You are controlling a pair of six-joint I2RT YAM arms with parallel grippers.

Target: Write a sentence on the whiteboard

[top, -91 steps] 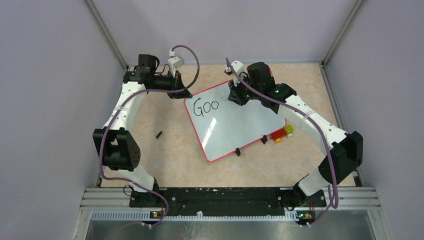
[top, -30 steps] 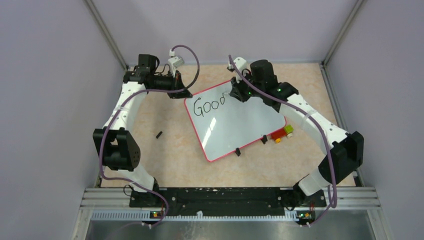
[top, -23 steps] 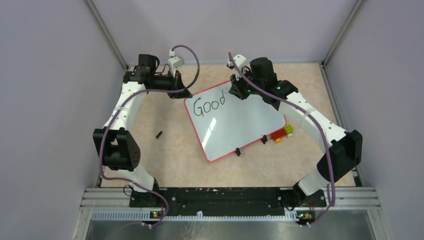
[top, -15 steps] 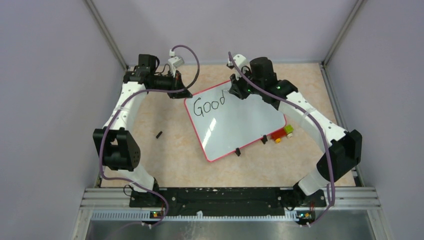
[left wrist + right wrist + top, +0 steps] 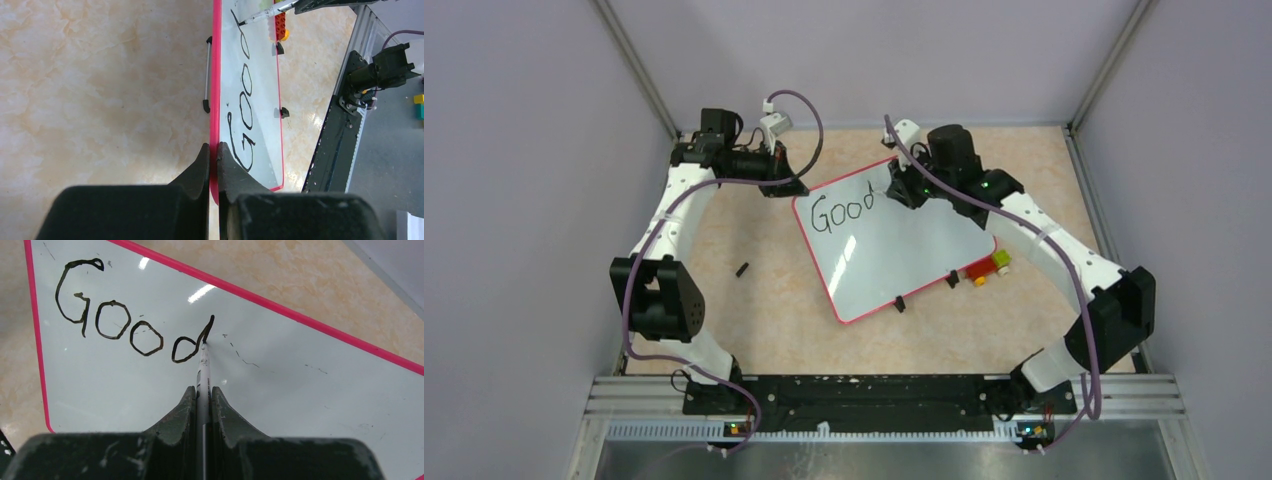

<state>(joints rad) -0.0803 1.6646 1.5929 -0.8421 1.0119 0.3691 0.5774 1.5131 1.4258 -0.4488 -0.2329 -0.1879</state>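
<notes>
The whiteboard (image 5: pixel 904 255) lies tilted on the table, white with a thin red frame. The sentence (image 5: pixel 842 210) reads only "Good" in black along the board's far edge. My left gripper (image 5: pixel 784 186) is shut on the board's red frame at its far left corner, as the left wrist view (image 5: pixel 213 150) shows. My right gripper (image 5: pixel 896 188) is shut on a white marker (image 5: pixel 203 367). The marker's tip touches the board at the stem of the "d" (image 5: pixel 206 340). The lettering (image 5: pixel 245 85) and the marker (image 5: pixel 260 16) also show in the left wrist view.
Two black feet (image 5: pixel 900 303) (image 5: pixel 951 279) sit on the board's near edge. Coloured blocks (image 5: pixel 989 267) lie by its right corner. A small black cap (image 5: pixel 742 269) lies on the table to the left. Walls and metal posts close in the table.
The lettering went from "Goo" to "Good" over three seconds. My right gripper shifted slightly right and nearer with the marker. The left arm and the board have not moved.
</notes>
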